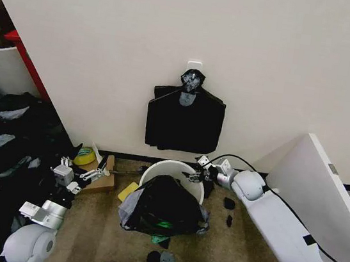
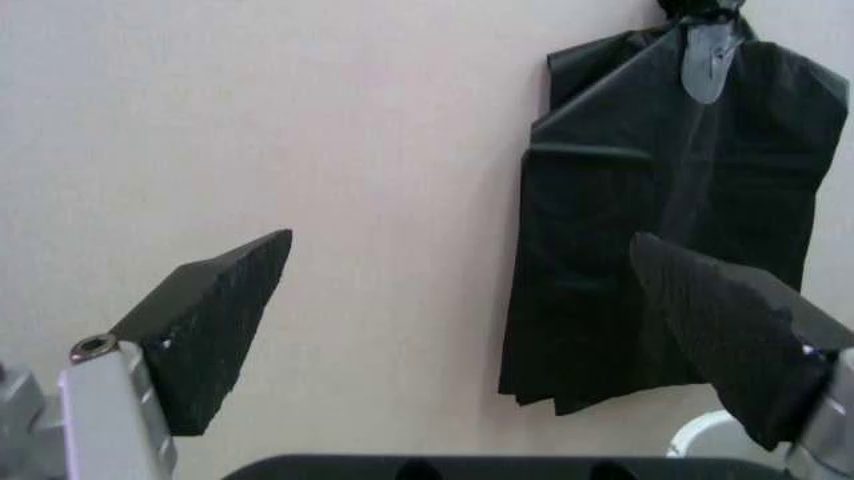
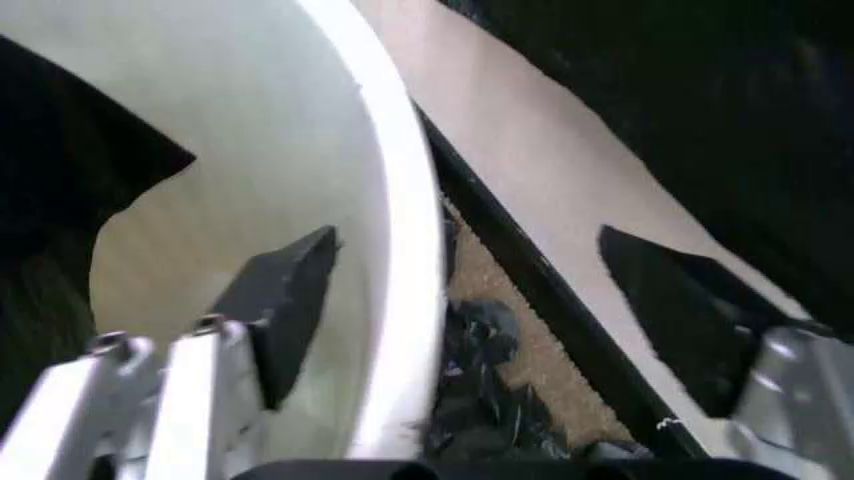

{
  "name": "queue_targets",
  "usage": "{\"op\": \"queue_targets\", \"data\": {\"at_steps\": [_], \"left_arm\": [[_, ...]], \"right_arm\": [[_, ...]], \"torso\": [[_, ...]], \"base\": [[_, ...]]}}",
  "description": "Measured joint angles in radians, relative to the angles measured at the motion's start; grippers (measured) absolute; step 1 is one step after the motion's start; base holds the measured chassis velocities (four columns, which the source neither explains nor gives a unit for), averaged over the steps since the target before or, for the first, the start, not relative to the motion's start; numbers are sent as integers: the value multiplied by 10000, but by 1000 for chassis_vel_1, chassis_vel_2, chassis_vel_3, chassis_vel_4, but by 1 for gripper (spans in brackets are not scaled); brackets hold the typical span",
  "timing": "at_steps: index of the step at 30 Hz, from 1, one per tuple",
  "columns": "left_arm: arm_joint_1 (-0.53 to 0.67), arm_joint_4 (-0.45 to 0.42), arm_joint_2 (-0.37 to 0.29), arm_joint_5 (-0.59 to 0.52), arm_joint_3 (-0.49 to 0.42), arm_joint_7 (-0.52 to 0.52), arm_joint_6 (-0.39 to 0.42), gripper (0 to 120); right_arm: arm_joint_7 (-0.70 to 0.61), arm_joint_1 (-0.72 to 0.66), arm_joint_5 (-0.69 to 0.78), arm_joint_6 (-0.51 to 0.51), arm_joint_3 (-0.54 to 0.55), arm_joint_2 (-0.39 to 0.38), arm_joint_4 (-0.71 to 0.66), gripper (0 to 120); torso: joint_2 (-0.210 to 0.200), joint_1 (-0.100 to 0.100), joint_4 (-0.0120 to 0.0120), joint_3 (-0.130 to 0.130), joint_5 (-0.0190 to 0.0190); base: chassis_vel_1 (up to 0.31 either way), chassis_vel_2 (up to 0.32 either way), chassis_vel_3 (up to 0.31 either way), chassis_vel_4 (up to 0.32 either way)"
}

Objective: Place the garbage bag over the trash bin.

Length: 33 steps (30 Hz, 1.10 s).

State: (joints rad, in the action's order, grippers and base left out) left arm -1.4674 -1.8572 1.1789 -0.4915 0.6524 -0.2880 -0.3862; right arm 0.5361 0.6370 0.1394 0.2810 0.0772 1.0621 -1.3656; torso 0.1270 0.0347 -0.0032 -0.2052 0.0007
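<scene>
Head view is showing the left gripper [image 1: 85, 178] held level well above a cardboard box [image 1: 101, 179], its fingers spread wide and holding nothing. Moving right, the garbage bag [image 1: 162, 207] is lying slumped over the near half of the trash bin [image 1: 157, 169], leaving the far rim bare. The right gripper [image 1: 195, 170] is hovering at that far rim, its fingers parted with one inside the wall and one outside. On the wall above, a flat black bundle [image 1: 184, 122] is hanging. The bag is looking thin, light and floppy, likely slippery; pinching its loose edge near the rim seems the best hold
</scene>
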Motion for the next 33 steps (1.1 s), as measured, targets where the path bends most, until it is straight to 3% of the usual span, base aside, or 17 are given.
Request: {"op": "queue_targets", "data": {"at_steps": [11,13,17,20,23,26,27,29,33], "left_arm": [[-28,19,-61,5,57,310,1,100],[-28,16,-58,4,60,326,1,100],[-38,-3,-42,0,94,405,-10,100],[-39,-4,-39,-1,101,428,-13,100],[-46,-4,-33,-2,106,462,-23,100],[-33,-25,-1,0,37,485,-25,100],[-33,-25,-1,0,37,485,-25,100],[-18,-80,11,8,-29,501,-20,100],[-23,-157,12,12,-46,510,-12,100]], "right_arm": [[-264,257,65,-36,25,36,-90,30],[-308,302,124,-13,26,25,-129,29],[-1131,879,1137,262,-13,-269,-692,9],[-1563,1134,1611,373,-28,-403,-933,8],[-3233,1894,3017,853,-37,-784,-1686,4],[-6880,2883,5328,1652,52,-1074,-3068,3],[-6880,2883,5328,1652,52,-1074,-3068,3],[-9454,3634,7126,1606,55,-1206,-4266,3],[-11452,4258,8620,946,64,-1036,-5388,1]], "torso": [[1,-1,-2,1,-1],[1,0,-1,1,-1],[1,-1,0,1,-1],[1,-1,0,2,-1],[1,-1,-3,2,2],[1,-1,0,2,0],[1,-1,0,2,0],[1,-1,-2,1,0],[1,0,-2,0,1]], "base": [[0,0,0,0],[0,0,0,0],[0,0,0,0],[0,0,0,0],[0,0,0,0],[0,0,0,0],[0,0,0,0],[0,0,0,0],[0,0,0,0]]}}
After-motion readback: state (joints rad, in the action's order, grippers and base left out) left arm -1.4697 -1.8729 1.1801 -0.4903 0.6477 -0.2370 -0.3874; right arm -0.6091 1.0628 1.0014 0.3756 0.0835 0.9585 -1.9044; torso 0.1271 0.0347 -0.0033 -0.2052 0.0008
